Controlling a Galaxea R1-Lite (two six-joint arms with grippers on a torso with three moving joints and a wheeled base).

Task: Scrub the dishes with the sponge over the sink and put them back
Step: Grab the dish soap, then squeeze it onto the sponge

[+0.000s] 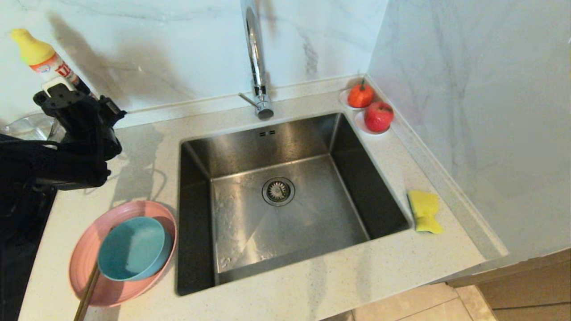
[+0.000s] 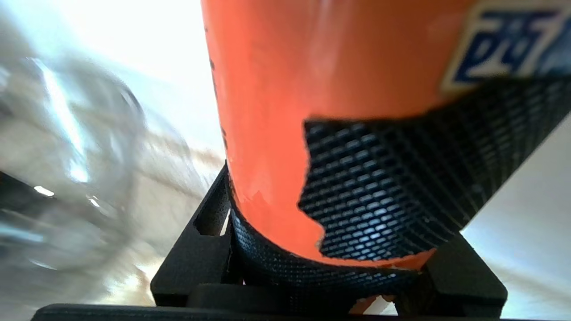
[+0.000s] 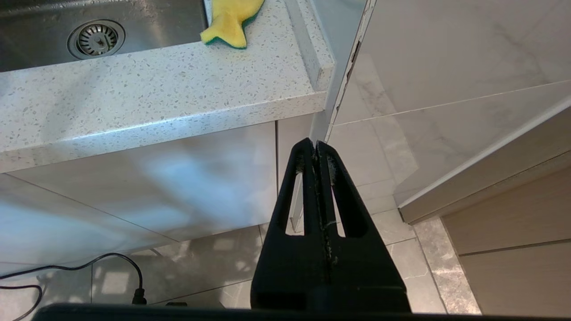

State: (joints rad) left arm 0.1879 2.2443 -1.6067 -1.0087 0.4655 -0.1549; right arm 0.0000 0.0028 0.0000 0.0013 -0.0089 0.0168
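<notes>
The left gripper's (image 2: 339, 232) fingers (image 2: 383, 187) are clamped around the orange body of a detergent bottle (image 2: 285, 89), the mesh-textured pads pressed against its side just below a blue-and-white label. In the head view the same left gripper (image 1: 73, 104) stands at the far left of the desk (image 1: 312, 285), with the bottle's yellow cap (image 1: 27, 44) rising above it toward the marble back wall. A clear glass bowl (image 1: 26, 127) sits just beside the bottle, by the left edge.

The right gripper (image 3: 316, 147) hangs out past the desk's front edge, higher than the desk top, in front of the cabinet and above the tiled floor, its fingers (image 3: 332, 187) pressed together with nothing between them.

Nearer the front on the left side of the desk lies the pink plate (image 1: 89, 272), and the teal-blue bowl (image 1: 134, 247) rests inside it, toward the edge nearest the sink. A thin wooden stick (image 1: 87, 292) leans across the plate's front rim. The sink (image 1: 196, 223) takes up the middle of the desk, with its round drain strainer (image 1: 278, 191) in the centre and the chrome tap (image 1: 256, 62) rising behind it. The sponge (image 1: 424, 210) lies on the desk to the right of the sink, just beside its rim, yellow side up. In the far right corner, two red fruits (image 1: 378, 116) sit on small white dishes, close together.
</notes>
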